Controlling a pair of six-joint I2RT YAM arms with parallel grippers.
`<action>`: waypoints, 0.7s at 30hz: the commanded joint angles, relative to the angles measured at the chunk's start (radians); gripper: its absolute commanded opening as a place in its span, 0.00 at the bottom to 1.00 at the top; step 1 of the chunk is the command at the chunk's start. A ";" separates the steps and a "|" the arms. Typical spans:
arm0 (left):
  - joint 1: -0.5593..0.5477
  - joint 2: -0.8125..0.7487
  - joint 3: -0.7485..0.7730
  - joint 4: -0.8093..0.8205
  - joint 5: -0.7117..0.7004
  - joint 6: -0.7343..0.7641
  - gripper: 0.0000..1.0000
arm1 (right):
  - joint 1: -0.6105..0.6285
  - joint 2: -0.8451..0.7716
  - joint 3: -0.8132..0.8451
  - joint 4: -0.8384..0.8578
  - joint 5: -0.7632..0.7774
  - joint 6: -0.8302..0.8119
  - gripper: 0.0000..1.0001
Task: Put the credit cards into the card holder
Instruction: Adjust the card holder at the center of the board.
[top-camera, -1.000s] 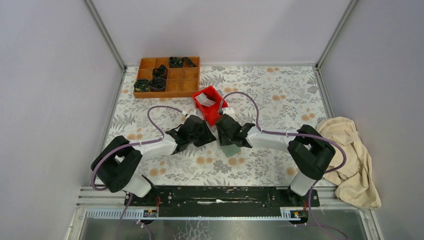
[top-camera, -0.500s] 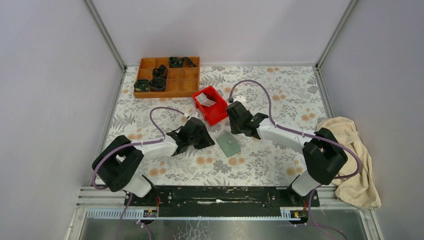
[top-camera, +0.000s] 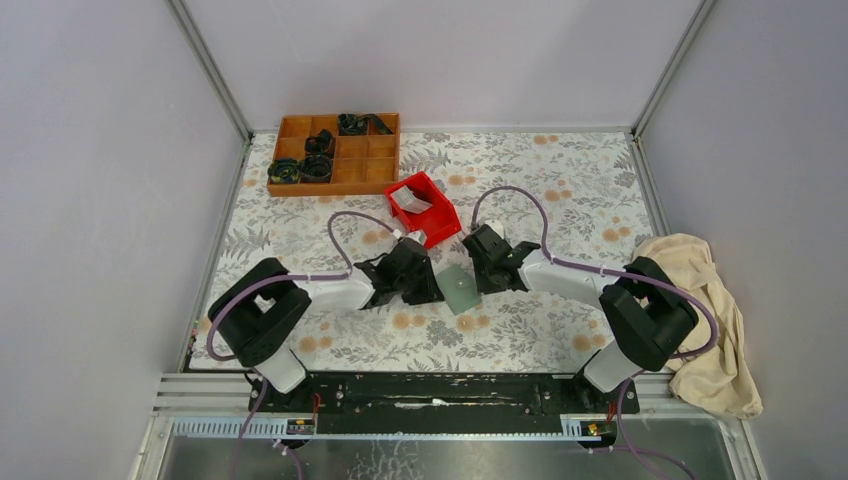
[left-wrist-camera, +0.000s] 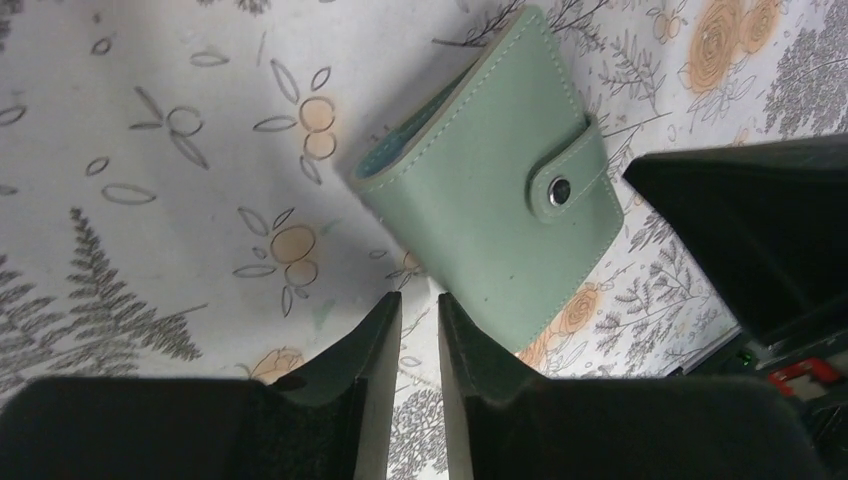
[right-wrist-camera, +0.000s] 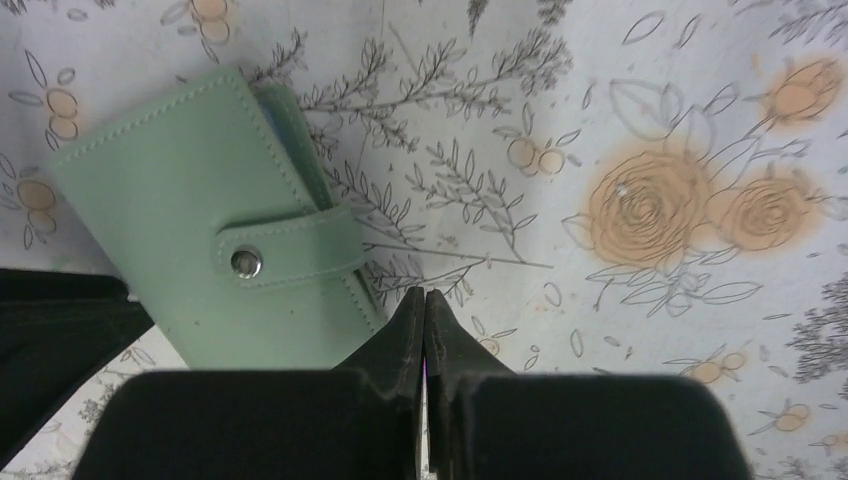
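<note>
From above, the card holder (top-camera: 460, 290) is lying flat on the bench (top-camera: 560, 190), between the left end effector (top-camera: 432, 288) and the right end effector (top-camera: 478, 278). Just behind it, a red bin (top-camera: 438, 226) is holding what looks like a whitish card (top-camera: 408, 200). A wooden tray (top-camera: 335, 175) and a cloth (top-camera: 700, 320) are sitting well apart, blocking nothing.

In the left wrist view, the fingers are standing narrowly apart and empty beside the holder's near corner. Its snap strap (left-wrist-camera: 565, 180) is buttoned.

In the right wrist view, the fingers are pressing together on nothing, just beside the strap edge.

The holder looks light, thin and soft, and is likely to slide. The strap tab seems the best place to take hold, with the other arm pinning the body.
</note>
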 joint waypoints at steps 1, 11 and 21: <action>-0.007 0.056 0.039 -0.024 -0.008 0.024 0.29 | 0.000 -0.046 -0.035 0.011 -0.066 0.049 0.00; -0.007 0.149 0.144 -0.047 -0.056 0.030 0.32 | 0.039 -0.052 -0.053 0.031 -0.101 0.092 0.00; -0.006 0.102 0.151 -0.108 -0.137 0.021 0.33 | 0.047 -0.027 0.016 0.004 -0.042 0.054 0.00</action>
